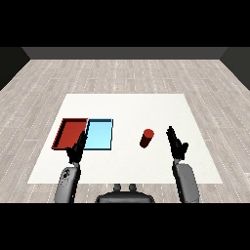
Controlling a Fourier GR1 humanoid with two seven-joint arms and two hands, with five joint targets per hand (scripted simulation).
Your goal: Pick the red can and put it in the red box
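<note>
Right hand (177,144), head view: my fingers were straight, holding nothing. Red can (146,138) stood on the white table (161,105) near, to its left, long axis tilted slightly off vertical. Left hand (77,149), also relaxed, was farther off, by the red tray (62,128), which lay directly left of the light blue tray (99,135).

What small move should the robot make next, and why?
Probably move the right hand left toward the red can: the can stands apart on the table, unheld, and this open hand is nearest. The red tray holds nothing.
</note>
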